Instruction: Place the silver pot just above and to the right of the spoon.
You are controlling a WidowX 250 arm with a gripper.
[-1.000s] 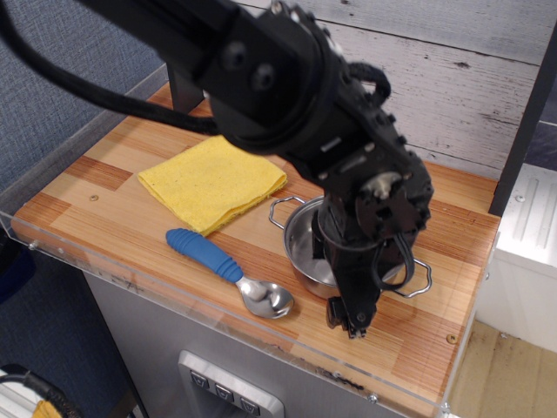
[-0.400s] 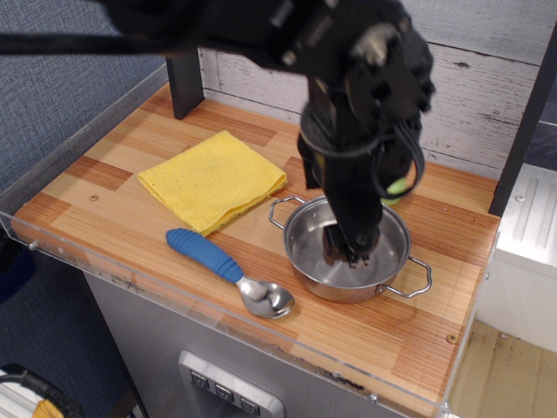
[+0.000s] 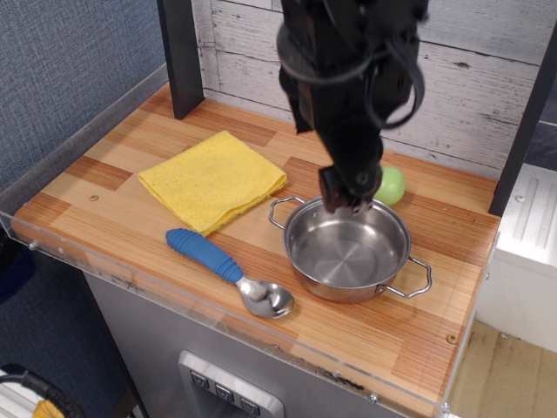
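The silver pot (image 3: 346, 259) stands upright on the wooden table (image 3: 113, 165), empty, its two wire loop handles at upper left and lower right. The spoon (image 3: 228, 270) lies just left of it near the front edge, blue ribbed handle to the upper left and metal bowl (image 3: 266, 299) close to the pot's lower left side. My gripper (image 3: 347, 202) hangs high above the pot's near side, clear of it. Its fingers stand wide open and hold nothing.
A folded yellow cloth (image 3: 213, 178) lies left of the pot. A green ball (image 3: 391, 185) sits behind the pot, partly hidden by the arm. A dark post (image 3: 181, 57) stands at the back left. A clear plastic rim (image 3: 218, 318) runs along the front edge.
My gripper has risen almost straight up from low at the pot's near side. The pot stays put and the green ball has come into view.
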